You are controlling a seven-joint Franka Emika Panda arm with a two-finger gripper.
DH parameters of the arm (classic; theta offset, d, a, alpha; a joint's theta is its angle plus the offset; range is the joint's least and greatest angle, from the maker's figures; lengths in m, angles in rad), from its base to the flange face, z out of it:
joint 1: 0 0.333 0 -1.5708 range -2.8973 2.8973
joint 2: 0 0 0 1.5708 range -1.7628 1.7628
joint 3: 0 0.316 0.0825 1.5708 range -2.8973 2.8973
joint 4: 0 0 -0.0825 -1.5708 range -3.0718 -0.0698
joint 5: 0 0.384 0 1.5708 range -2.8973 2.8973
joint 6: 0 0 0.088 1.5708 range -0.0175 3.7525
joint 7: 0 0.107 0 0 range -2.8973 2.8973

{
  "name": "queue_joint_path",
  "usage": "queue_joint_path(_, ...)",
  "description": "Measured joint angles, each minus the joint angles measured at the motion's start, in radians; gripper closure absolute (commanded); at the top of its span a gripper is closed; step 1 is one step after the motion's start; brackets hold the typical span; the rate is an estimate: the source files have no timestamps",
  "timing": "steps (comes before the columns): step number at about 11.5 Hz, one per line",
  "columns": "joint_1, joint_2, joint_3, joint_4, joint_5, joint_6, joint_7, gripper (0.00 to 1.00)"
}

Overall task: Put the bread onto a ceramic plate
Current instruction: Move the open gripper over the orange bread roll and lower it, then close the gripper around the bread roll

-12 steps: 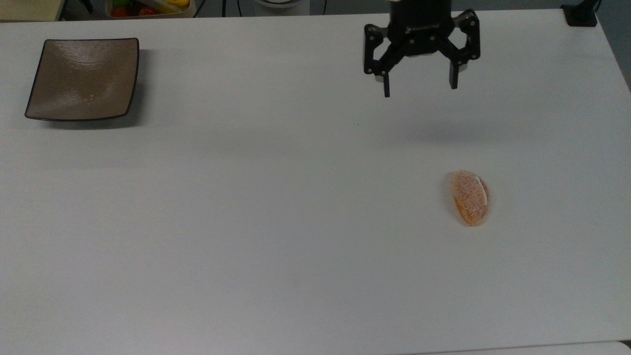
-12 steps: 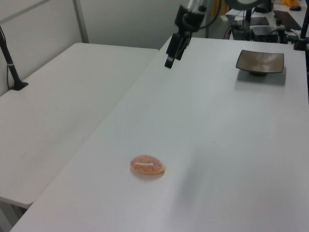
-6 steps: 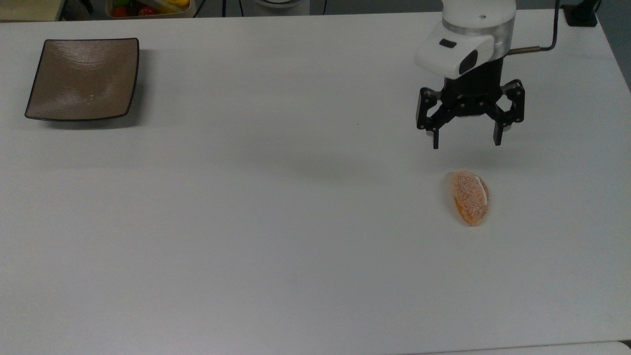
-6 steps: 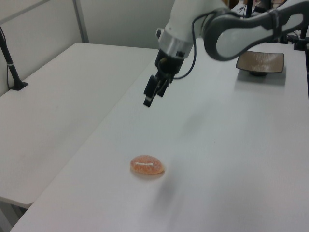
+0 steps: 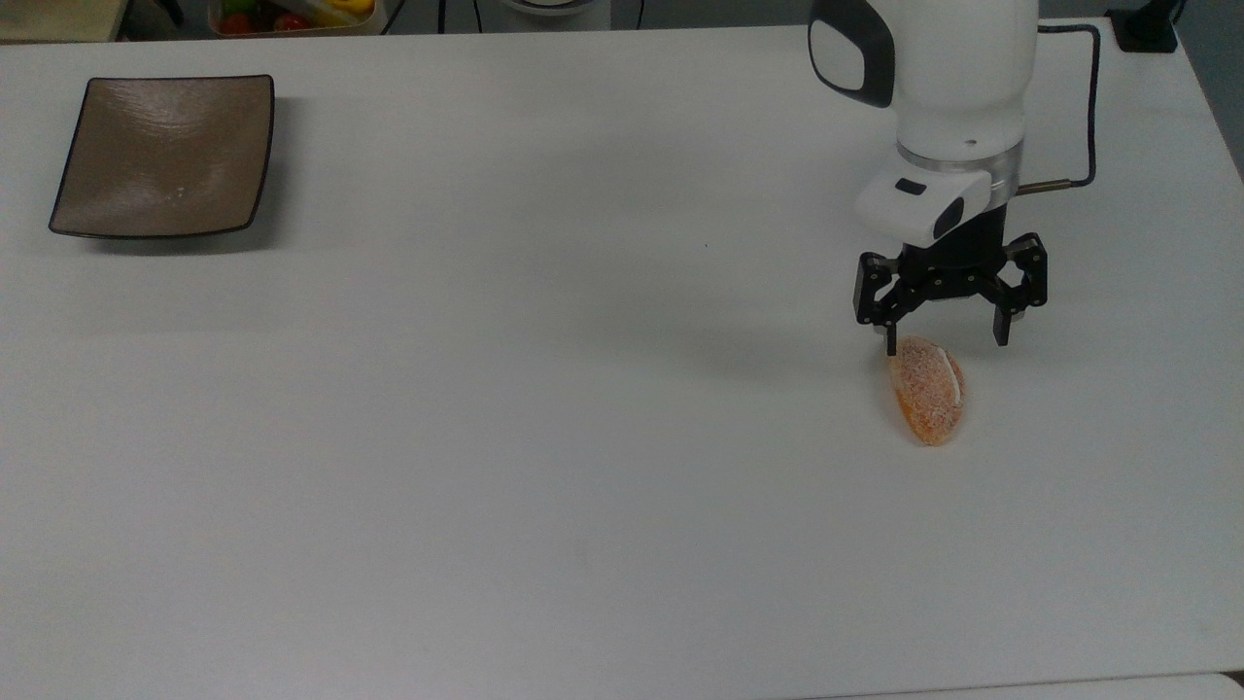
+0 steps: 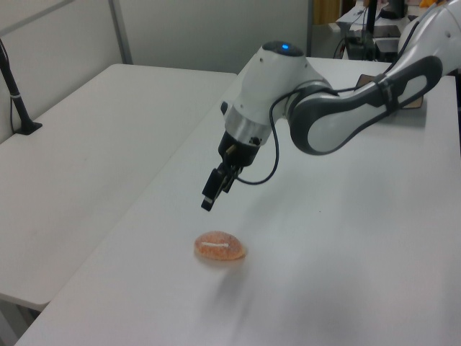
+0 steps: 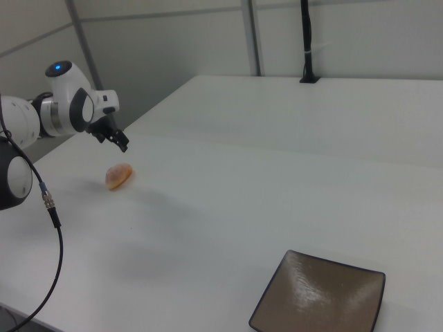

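Top view, bread: the small oval orange-tan bread with a sugary skin and a thin white stripe lies flat on the white table, over on the top view's right
Top view, hand: the black two-finger gripper hangs just above the far end of the bread; its fingers are spread wide and hold nothing; one fingertip looks very near the bread's end
Top view, plate: the square shiny brown ceramic plate with a thin dark rim sits at the top view's far left; well apart from the bread
Left view, hand: the gripper points down, up in the air over the bread; the white arm reaches in from the left view's right
Right view, bread: the bread lies at the right view's left; the gripper is just above it
Right view, plate: the plate sits low at the right view's right, far from the bread
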Motion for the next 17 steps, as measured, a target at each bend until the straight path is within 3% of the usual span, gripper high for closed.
queue_joint_path(3, 0.02, 0.052, 0.0, 0.001, -0.001, 0.051, 0.0, 0.0)
queue_joint_path(12, 0.042, 0.131, 0.0, 0.001, -0.127, 0.112, 0.023, 0.0)
queue_joint_path(14, 0.042, 0.144, 0.0, 0.002, -0.146, 0.113, 0.023, 0.13)
queue_joint_path(17, 0.042, 0.156, 0.0, 0.001, -0.181, 0.114, 0.024, 0.47)
